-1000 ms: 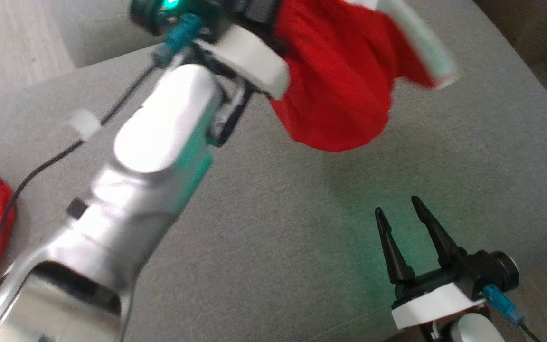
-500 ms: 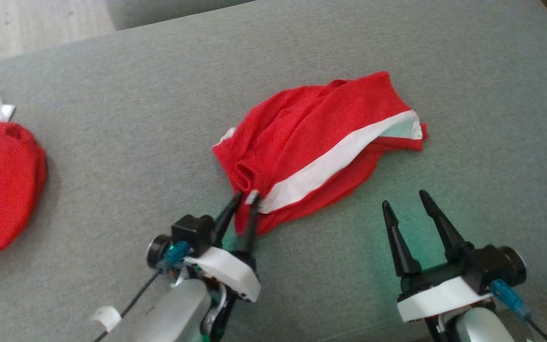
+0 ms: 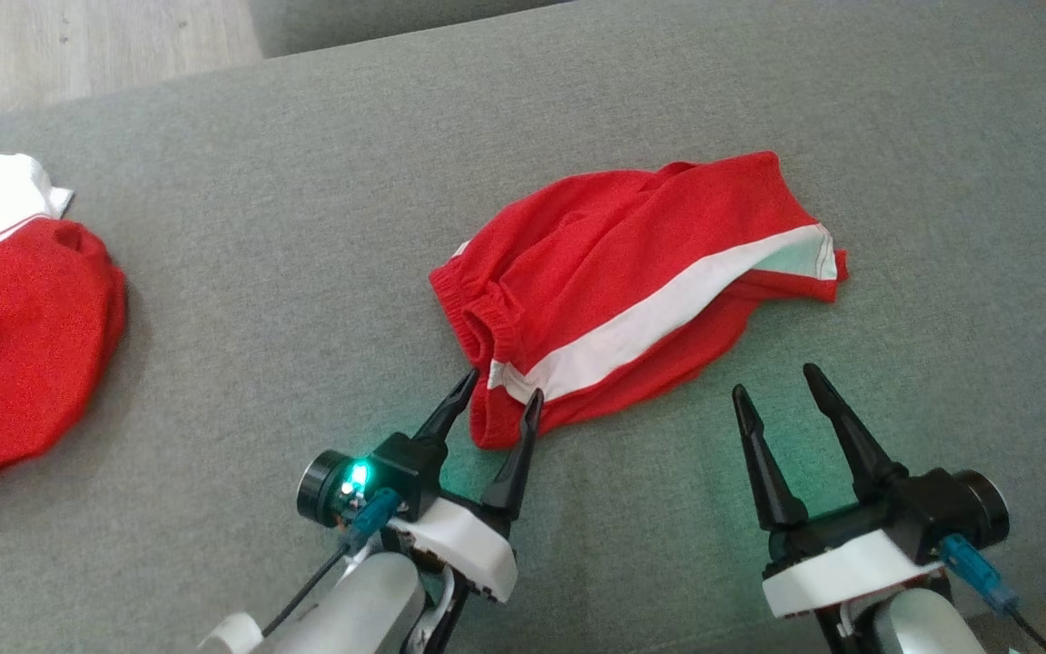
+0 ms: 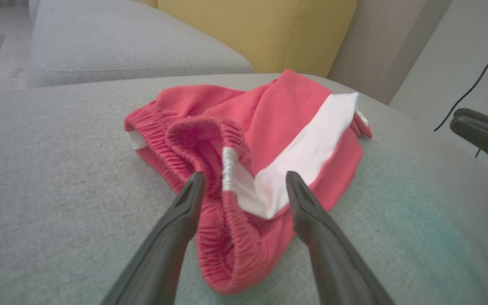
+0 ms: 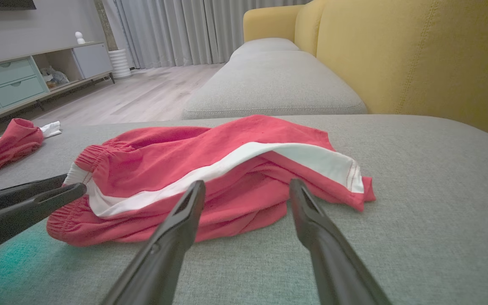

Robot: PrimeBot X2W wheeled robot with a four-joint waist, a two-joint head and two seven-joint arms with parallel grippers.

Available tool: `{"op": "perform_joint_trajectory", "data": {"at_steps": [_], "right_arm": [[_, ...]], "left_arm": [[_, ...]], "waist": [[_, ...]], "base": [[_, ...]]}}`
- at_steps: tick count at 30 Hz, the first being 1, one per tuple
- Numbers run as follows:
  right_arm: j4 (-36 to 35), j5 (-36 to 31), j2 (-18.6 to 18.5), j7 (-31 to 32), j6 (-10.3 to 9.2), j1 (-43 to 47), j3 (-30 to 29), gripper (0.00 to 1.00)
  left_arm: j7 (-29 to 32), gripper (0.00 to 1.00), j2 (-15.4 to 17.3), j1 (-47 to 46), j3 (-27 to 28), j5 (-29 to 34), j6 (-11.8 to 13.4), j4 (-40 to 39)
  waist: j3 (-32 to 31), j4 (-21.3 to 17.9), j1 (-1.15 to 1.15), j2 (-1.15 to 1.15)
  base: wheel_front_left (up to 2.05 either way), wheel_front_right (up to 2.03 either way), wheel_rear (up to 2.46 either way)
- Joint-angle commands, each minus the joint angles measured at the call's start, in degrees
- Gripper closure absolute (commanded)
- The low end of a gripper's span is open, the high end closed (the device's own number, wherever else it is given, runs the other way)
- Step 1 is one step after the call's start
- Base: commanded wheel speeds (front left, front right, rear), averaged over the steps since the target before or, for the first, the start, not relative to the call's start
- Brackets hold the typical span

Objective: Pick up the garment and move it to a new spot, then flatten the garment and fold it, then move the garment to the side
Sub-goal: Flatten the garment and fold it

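Note:
The garment, red shorts with a white side stripe, lies crumpled on the grey sofa cushion. My left gripper is open at its near-left end, one finger on each side of the elastic waistband, gripping nothing. The left wrist view shows the waistband of the garment bunched between the spread fingers of the left gripper. My right gripper stands open a short way in front of the garment's near edge, apart from it. In the right wrist view, the right gripper points at the garment.
A second red and white piece of clothing lies at the cushion's far left. A yellow backrest rises to the right of the cushion. Another grey cushion lies beyond it. Wooden floor runs past the far edge.
The garment hung from my raised left gripper a second ago. It came down onto the cushion, and the left gripper has opened and let go of the waistband. The head camera also shifted.

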Motion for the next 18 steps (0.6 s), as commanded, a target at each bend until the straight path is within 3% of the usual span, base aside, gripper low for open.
{"op": "perform_joint_trajectory", "data": {"at_steps": [1,8,10,11,12,13,15,16,18], "right_arm": [[-1.7,-0.2,-0.7,-0.4,-0.04,-0.8,1.5,0.0],[-1.4,0.0,-0.6,-0.4,-0.04,-1.0,1.4,0.0],[-1.3,0.0,-0.7,-0.4,-0.04,-1.0,1.3,0.0],[-1.3,0.0,-0.8,-0.4,-0.04,-0.9,1.3,0.0],[-1.3,0.0,-0.9,-0.4,-0.04,-0.9,1.3,0.0],[-1.3,0.0,-0.9,-0.4,-0.04,-0.9,1.3,0.0],[-1.3,0.0,-1.0,-0.4,-0.04,-0.8,1.4,0.0],[-1.3,0.0,-1.0,-0.4,-0.04,-0.8,1.4,0.0],[-1.2,0.0,-1.1,-0.4,-0.04,-0.8,1.4,0.0]], "left_arm": [[0.8,0.0,0.6,-1.4,1.3,-0.1,0.2,-1.4],[2.2,0.02,1.4,-2.6,1.2,-0.3,0.2,-1.7],[2.1,0.25,1.4,-3.0,1.3,-0.3,0.3,-2.2],[2.1,0.47,1.4,-3.1,1.3,-0.2,0.4,-2.4],[2.0,0.56,1.5,-3.2,1.4,-0.3,0.5,-2.6],[2.0,0.56,1.5,-3.2,1.4,-0.3,0.5,-2.6],[2.0,0.93,1.6,-3.3,1.6,-0.5,0.5,-2.7],[2.1,1.0,1.7,-3.3,1.6,-0.7,0.4,-2.6],[2.3,1.0,1.6,-3.2,1.9,-1.6,0.0,-2.3]], "waist": [[0.1,-0.2,0.0,0.0],[0.5,-0.5,0.0,0.0],[0.6,-0.4,0.0,0.0],[0.6,-0.3,0.0,0.0],[0.5,-0.2,0.0,0.0],[0.5,-0.2,0.0,0.0],[0.4,0.0,0.0,0.0],[0.4,0.1,0.0,0.0],[0.2,0.3,0.0,0.0]], "base": [[0.0,0.0,0.0],[0.0,0.0,0.0],[0.0,0.0,0.0],[0.0,0.0,0.0],[0.0,0.0,0.0],[0.0,0.0,0.0],[0.0,0.0,0.0],[0.0,0.0,0.0],[0.0,0.0,0.0]]}}
